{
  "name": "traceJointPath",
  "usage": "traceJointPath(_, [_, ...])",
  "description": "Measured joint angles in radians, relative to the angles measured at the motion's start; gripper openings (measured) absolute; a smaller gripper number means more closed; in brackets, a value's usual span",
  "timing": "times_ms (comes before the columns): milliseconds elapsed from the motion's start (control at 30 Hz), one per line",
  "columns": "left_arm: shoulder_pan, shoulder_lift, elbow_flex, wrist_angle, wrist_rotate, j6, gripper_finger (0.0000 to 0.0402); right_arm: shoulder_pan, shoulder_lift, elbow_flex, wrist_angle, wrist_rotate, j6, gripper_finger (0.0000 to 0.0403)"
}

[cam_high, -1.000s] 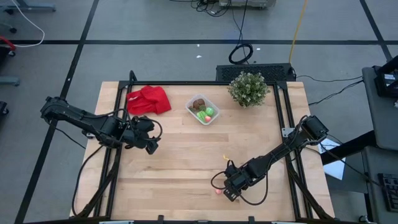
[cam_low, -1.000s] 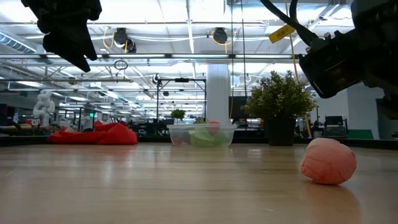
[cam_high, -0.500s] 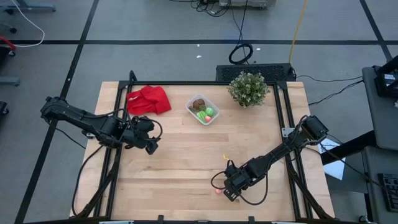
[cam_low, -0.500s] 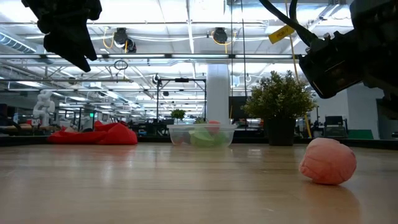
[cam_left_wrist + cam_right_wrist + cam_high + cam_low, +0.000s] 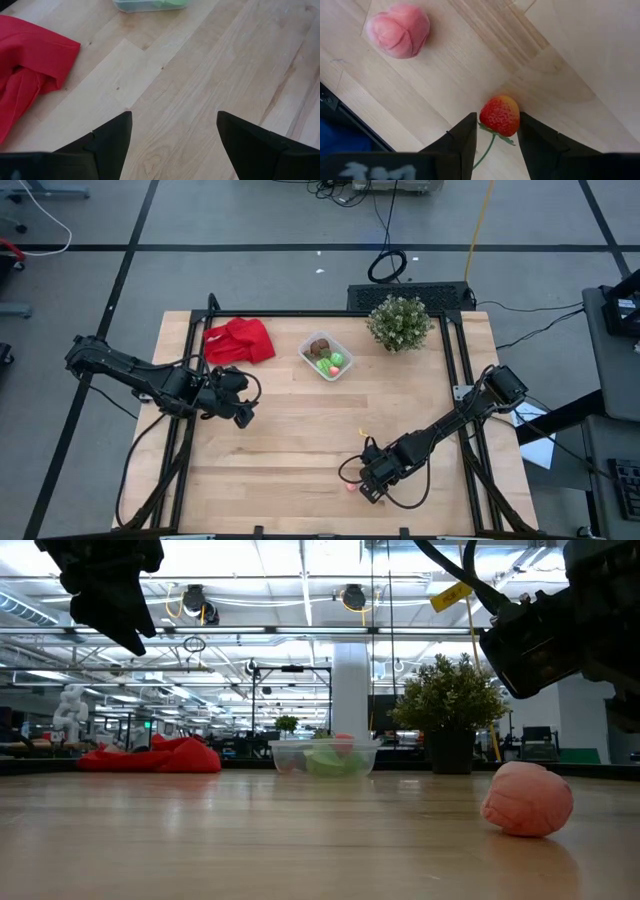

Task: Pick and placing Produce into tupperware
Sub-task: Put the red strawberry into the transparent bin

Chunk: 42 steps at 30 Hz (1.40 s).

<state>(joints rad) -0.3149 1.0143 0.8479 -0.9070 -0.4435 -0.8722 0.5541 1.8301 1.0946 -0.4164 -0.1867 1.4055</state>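
Note:
The clear tupperware (image 5: 326, 357) stands at the table's far middle with brown, green and red produce inside; it also shows in the low view (image 5: 325, 756). My right gripper (image 5: 365, 488) is near the near edge, its fingers (image 5: 495, 125) narrowed about a red strawberry (image 5: 500, 116). A pink ball-like toy (image 5: 398, 30) lies on the wood beside it (image 5: 351, 487), close to the table edge (image 5: 527, 799). The tiny yellow thing farther in is a tag on my right gripper's cable. My left gripper (image 5: 240, 412) hovers open over bare wood (image 5: 172, 130) at the table's left. My right gripper has the strawberry's two sides (image 5: 516, 117) between its fingertips, coming from above and slanting toward the near edge. The green leaves and stem (image 5: 487, 142) point back between the fingers. The strawberry still sits on the wood, not lifted.
A red cloth (image 5: 240, 340) lies crumpled at the far left (image 5: 25, 65). A bushy potted plant (image 5: 400, 322) stands at the far right of the tupperware (image 5: 450, 705). Bare wood stretches across the table's middle. Dark frame rails run along both sides.

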Motion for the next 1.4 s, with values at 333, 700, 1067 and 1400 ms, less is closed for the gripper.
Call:
traceJointPath(333, [0.000, 0.000, 0.000, 0.000, 0.000, 0.000, 0.0296, -0.001, -0.003, 0.000, 0.003, 0.004, -0.004, 0.0108])
traceJointPath(700, [0.000, 0.000, 0.000, 0.000, 0.000, 0.001, 0.0296, -0.016, -0.006, 0.000, 0.056, 0.019, -0.035, 0.0085])
traceJointPath(1067, [-0.002, 0.000, 0.000, 0.000, 0.000, 0.001, 0.0296, -0.038, -0.008, 0.000, 0.045, 0.003, -0.077, 0.0085])
traceJointPath(1400, [-0.002, 0.000, 0.000, 0.000, 0.000, 0.001, 0.0296, -0.092, -0.062, 0.000, -0.024, 0.004, -0.150, 0.0084])
